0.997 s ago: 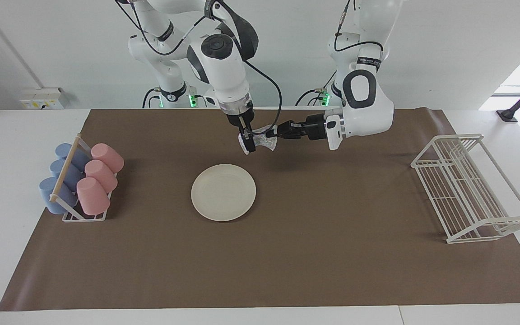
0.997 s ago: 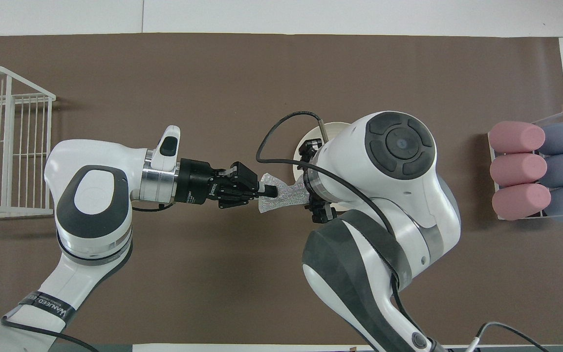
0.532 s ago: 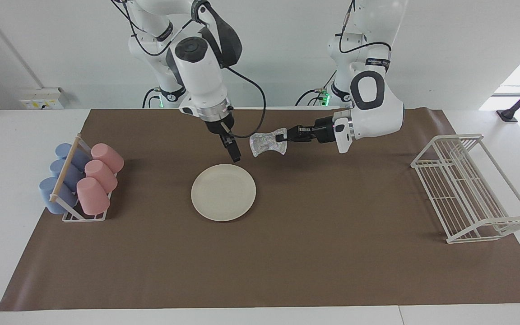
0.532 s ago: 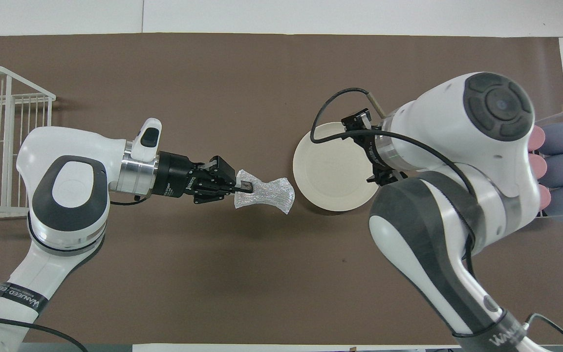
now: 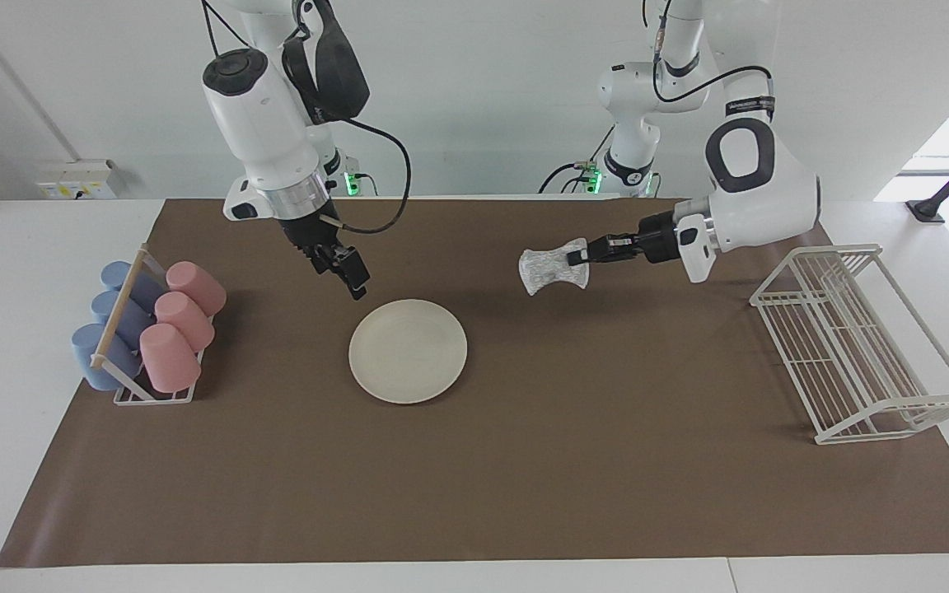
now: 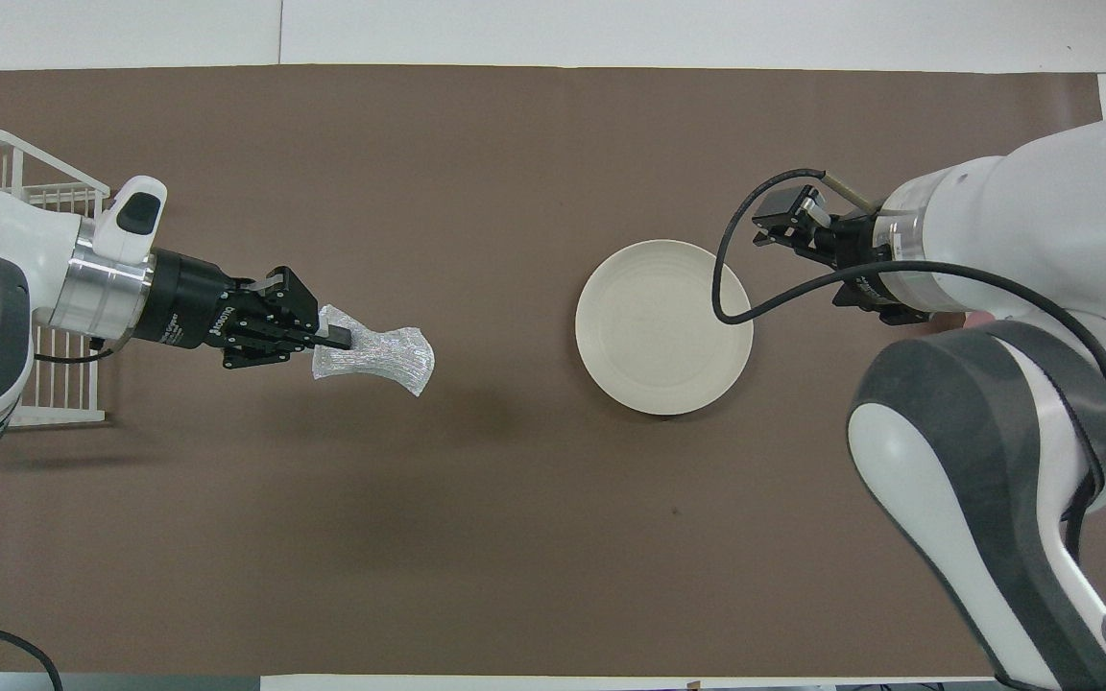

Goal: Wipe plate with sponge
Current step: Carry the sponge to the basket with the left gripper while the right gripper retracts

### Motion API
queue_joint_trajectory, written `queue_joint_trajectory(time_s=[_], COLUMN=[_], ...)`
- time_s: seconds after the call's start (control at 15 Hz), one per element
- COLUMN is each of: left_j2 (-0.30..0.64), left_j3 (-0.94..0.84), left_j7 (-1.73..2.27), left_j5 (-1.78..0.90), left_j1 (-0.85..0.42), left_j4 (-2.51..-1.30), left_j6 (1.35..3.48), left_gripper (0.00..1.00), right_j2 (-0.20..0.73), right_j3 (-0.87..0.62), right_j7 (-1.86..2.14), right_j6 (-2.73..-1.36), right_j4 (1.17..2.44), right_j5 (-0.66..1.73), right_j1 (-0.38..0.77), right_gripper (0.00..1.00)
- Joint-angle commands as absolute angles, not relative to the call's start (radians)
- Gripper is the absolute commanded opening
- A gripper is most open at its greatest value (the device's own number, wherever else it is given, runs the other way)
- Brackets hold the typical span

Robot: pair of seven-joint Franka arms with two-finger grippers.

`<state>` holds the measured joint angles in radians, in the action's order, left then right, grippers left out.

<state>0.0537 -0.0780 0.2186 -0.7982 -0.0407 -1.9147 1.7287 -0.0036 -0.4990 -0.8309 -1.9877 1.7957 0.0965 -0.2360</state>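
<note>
Two arms that met over the worktop a second ago have now drawn well apart, and the sponge (image 5: 554, 271) has changed owners. You can see it pinched by one end in the left claw (image 5: 575, 257), whose fingertips are closed tight on it; it hangs in the air over bare brown mat (image 5: 606, 461), toward the left arm's end of the worktop and well apart from the plate (image 5: 408, 351). The right claw (image 5: 357, 284) has let go and swung away toward the rack of cups (image 5: 145, 329); it hangs empty, its fingers spread, over the mat just beside the plate's rim on the side nearer the cup rack.

The plate lies flat and untouched in the middle of the mat, with nothing on it. The wire dish rack (image 5: 862, 346) stands at the left arm's end.

For you this means the handover looks finished, but the wiping has not begun. The left arm has carried the sponge away from the plate, and is carrying it on toward the dish rack.
</note>
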Motion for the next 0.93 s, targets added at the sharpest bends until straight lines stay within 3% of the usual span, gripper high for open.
queue_joint_trajectory(time_s=[0.0,0.33,0.6,0.86], left_j2=[0.046,0.064,0.069,0.057], left_j3=[-0.087,-0.098,-0.098,-0.101], left_j7=[0.348,0.502,0.503,0.499], left_j5=[-0.642,-0.281,0.033,0.36], left_j1=[-0.029,-0.049,-0.127,-0.189], left_j4=[-1.832,-1.648,-1.635,-1.643], left_j6=[1.684,1.568,1.522,1.47], left_gripper=[0.0,0.0,0.0,0.0], right_j2=[-0.035,-0.026,-0.025,0.015], right_j3=[-0.497,-0.486,-0.479,-0.282], right_j7=[-0.69,-0.316,-0.14,-0.066], right_j6=[-1.907,-1.947,-1.853,-1.818], right_j4=[1.818,1.813,1.807,1.743], right_j5=[0.101,0.092,0.078,-0.028], right_j1=[-0.268,-0.387,-0.382,-0.191], right_gripper=[1.0,1.0,1.0,1.0])
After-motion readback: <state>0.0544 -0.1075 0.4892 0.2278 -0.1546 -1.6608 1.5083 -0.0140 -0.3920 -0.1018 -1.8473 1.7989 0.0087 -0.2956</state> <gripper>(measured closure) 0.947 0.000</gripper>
